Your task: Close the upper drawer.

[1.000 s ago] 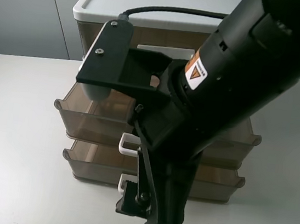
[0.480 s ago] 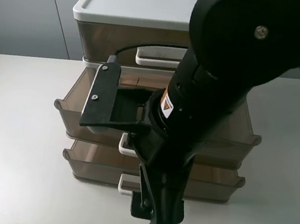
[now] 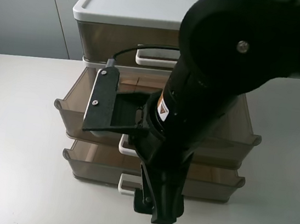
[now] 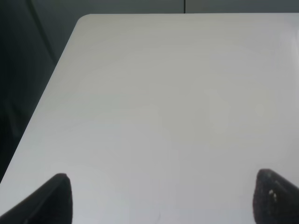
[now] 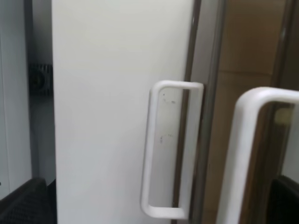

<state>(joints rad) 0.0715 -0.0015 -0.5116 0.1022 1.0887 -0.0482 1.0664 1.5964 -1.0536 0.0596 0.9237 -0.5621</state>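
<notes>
The upper drawer [image 3: 85, 119], shallow and smoky brown, is the middle tier of the drawer unit and stands pulled out toward the front. Its white loop handle [image 3: 125, 144] shows beside my right arm, and large and close in the right wrist view [image 5: 252, 154]. My right gripper [image 3: 154, 212] points down in front of the drawers, its tips below the lowest drawer's handle [image 3: 126, 185]. In the right wrist view the right gripper [image 5: 156, 205] is open, and the lowest handle [image 5: 169, 149] lies between its fingers. My left gripper [image 4: 163, 200] is open over bare table.
The lowest drawer [image 3: 96, 164] is also pulled out, a little less. The tall top drawer [image 3: 121, 39] under the white lid [image 3: 137, 0] is shut. The unit stands on a white table [image 3: 18, 144]. My right arm hides the middle of both open drawers.
My right arm has come down in front of the unit and its wrist camera bracket has dropped to the upper drawer's level. The gripper tips shifted slightly toward the drawers. The drawers have not moved.
</notes>
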